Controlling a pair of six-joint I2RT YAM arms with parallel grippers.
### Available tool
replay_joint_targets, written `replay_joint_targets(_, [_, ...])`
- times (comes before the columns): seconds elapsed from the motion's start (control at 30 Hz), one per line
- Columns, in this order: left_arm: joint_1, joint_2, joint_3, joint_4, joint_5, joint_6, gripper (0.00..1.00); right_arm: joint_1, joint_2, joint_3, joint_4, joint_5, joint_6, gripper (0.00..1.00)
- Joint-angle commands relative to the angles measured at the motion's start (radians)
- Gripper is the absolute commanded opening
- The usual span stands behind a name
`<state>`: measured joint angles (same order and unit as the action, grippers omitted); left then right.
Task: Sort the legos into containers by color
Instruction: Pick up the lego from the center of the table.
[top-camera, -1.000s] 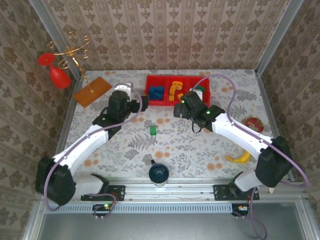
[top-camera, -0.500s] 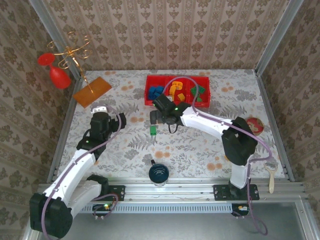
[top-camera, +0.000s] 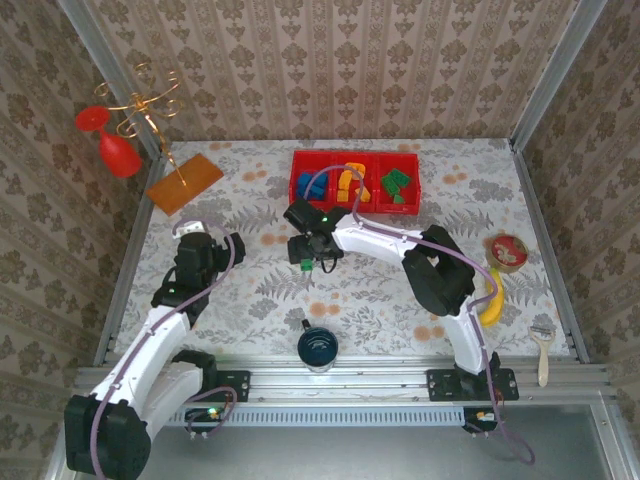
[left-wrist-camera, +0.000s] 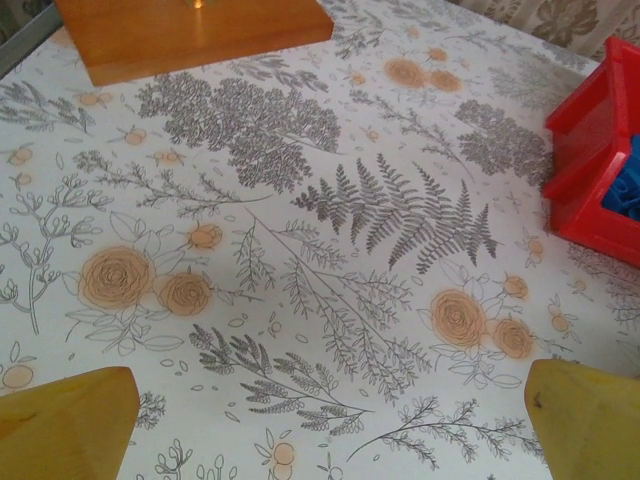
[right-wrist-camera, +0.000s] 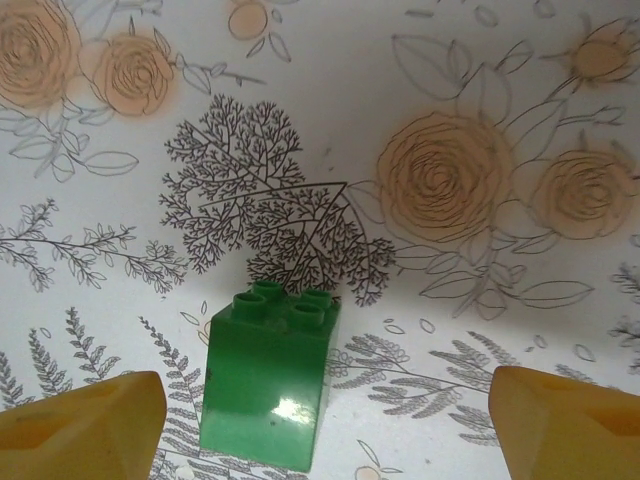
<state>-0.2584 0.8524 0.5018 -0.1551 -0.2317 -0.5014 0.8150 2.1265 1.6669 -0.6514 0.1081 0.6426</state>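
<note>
The right end effector (right-wrist-camera: 325, 425) is released; the upright green lego (right-wrist-camera: 268, 385) stands on the desk (right-wrist-camera: 450, 120) inside its gap, touching neither side. The left end effector (left-wrist-camera: 320, 425) hangs released, with the red containers (left-wrist-camera: 590, 160) ahead to its right.

The floral table (top-camera: 250, 310) carries a red tray (top-camera: 298, 178), an orange board (top-camera: 185, 182), one green brick (right-wrist-camera: 268, 390), a blue cup (top-camera: 318, 347), a banana (top-camera: 491, 300), a red tin (top-camera: 507, 250) and a brush (top-camera: 541, 350).
</note>
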Motion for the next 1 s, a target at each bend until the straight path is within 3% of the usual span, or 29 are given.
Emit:
replay_joint_targets(0.0, [0.014,0.008,-0.017,0.018,0.022,-0.031,1.00,0.013,0.042,0.052,-0.069,-0.025,-0.009,0.84])
replay_joint_targets(0.23, [0.027,0.013,-0.030,0.033,0.036,-0.043,1.00,0.025,0.107,0.111,-0.104,-0.031,-0.026,0.79])
replay_joint_targets(0.63, [0.041,0.025,-0.055,0.060,0.070,-0.078,1.00,0.024,0.148,0.137,-0.125,-0.040,-0.043,0.57])
replay_joint_targets(0.77, [0.042,0.036,-0.051,0.060,0.080,-0.081,1.00,0.021,0.151,0.134,-0.122,-0.043,-0.041,0.54])
replay_joint_targets(0.97, [0.045,0.034,-0.045,0.043,0.075,-0.088,1.00,0.000,0.119,0.088,-0.100,-0.048,-0.035,0.32])
